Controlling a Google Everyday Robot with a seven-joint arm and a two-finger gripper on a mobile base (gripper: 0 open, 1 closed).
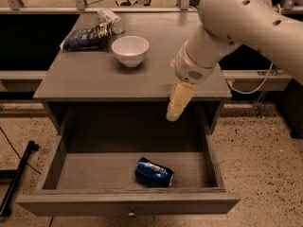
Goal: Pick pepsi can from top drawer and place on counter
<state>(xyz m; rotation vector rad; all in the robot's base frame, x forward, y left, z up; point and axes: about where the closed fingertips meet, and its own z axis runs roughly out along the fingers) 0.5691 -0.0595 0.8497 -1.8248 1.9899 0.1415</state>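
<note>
While gripper hangs tip-down at the counter front edge, above the open top drawer (grip state: cannot tell), it touches nothing; pepsi can lies on its side on drawer floor near front panel. Farther back, white bowl sits on counter.

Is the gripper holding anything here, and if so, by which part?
Nothing is held. The gripper hangs above the open top drawer, apart from the pepsi can, which lies on its side on the drawer floor.
</note>
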